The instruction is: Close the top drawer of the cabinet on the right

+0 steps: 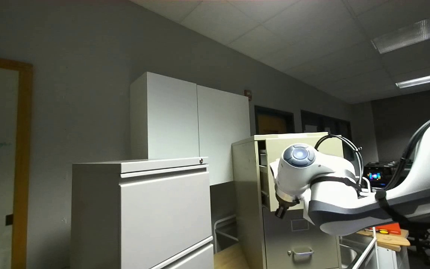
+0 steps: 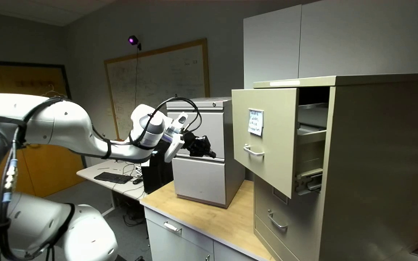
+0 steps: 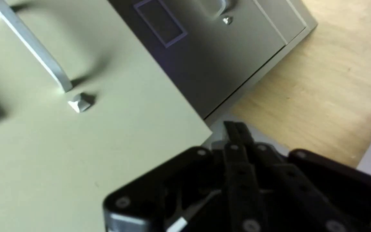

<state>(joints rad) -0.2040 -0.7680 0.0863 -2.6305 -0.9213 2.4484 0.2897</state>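
The top drawer (image 2: 270, 170), uppermost in the cream cabinet (image 2: 379, 163), stands pulled out; its contents cannot be identified. The drawer below (image 1: 297, 239) is closed. The end effector (image 3: 236, 126), fingers together, is near the top drawer's lower corner, apart. A closed grey cabinet (image 2: 200, 177) stands on the desk (image 2: 209, 217).

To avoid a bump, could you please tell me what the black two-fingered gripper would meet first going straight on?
Probably the flat beige metal lower drawer; depth is unclear, so the gripper might instead graze a bottom corner of the open, pale-yellow metal top drawer.
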